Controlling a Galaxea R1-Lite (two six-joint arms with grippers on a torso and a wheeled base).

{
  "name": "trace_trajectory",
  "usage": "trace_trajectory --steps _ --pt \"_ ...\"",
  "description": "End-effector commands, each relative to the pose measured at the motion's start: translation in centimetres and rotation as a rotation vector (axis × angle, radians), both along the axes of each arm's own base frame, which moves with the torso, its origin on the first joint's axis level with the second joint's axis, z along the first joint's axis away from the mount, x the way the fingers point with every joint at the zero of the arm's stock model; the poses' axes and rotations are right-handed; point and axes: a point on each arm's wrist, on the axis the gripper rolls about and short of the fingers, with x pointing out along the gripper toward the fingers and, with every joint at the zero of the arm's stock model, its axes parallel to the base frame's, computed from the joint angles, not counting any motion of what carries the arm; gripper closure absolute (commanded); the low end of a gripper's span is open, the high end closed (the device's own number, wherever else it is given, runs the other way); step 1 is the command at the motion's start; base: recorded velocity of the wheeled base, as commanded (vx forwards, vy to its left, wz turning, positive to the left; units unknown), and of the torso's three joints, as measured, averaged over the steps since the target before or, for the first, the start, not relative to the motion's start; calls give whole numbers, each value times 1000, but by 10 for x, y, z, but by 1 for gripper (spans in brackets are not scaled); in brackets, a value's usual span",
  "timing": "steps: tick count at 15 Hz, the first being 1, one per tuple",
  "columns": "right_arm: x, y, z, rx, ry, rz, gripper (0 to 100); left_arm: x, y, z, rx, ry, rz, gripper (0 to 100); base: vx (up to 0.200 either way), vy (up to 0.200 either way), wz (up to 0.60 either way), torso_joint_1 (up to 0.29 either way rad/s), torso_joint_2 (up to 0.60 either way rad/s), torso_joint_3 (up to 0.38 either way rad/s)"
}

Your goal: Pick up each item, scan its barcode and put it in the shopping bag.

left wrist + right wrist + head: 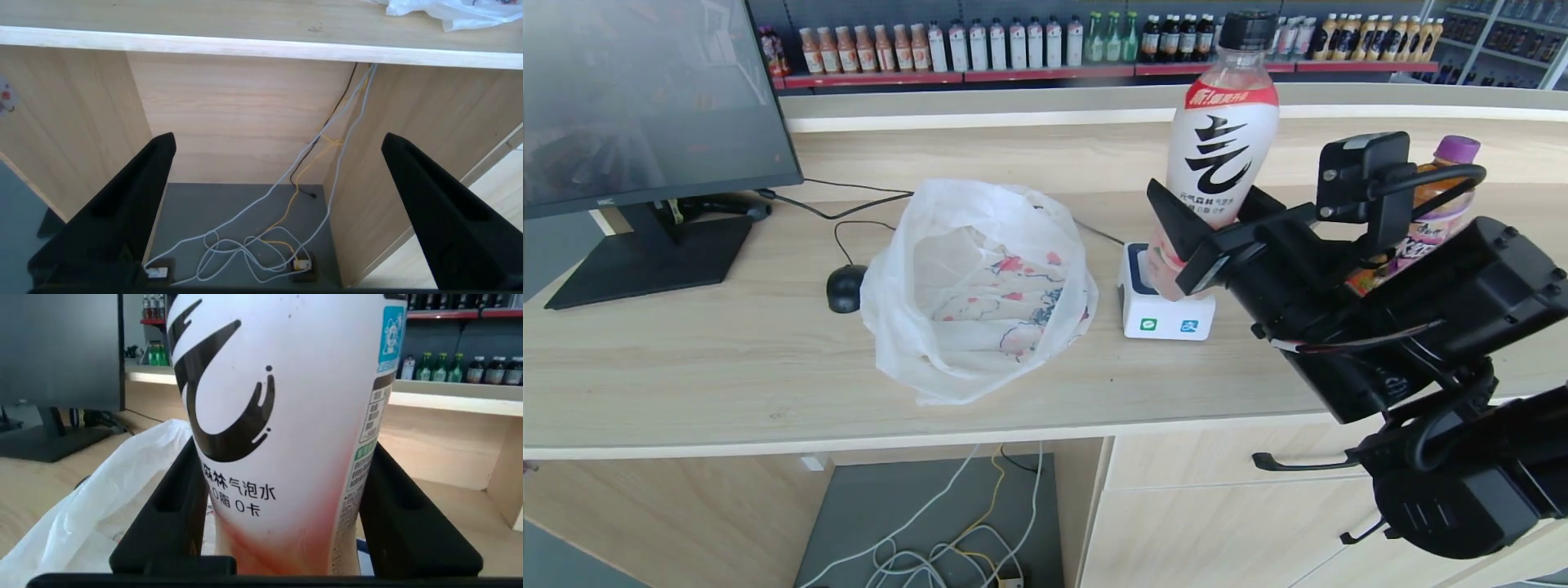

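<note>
Shop counter (pixel 727 367): toward its right end the right gripper (pixel 1188 245) clamps a white-and-pink drink bottle (pixel 1217 139) upright just over the white scanner box (pixel 1168 314). Scanning seems in hand; next it must swing left into the open shopping bag (pixel 980 286). Left gripper (pixel 278 212) hangs spread below the front edge.

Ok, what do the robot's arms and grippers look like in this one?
Both are matte black. The right gripper has broad, flat, wedge-shaped jaws on a blocky housing with visible screws; a small black camera sits on top with a looped black cable, and a thin red wire runs along the side. The left gripper has the same tapered black jaws.
</note>
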Motion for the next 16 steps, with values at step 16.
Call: trace_trajectory --steps 16 --pt "3 -5 -4 12 24 -12 100 0 0 0 -4 1 2 0 0 163 0 1 2 2"
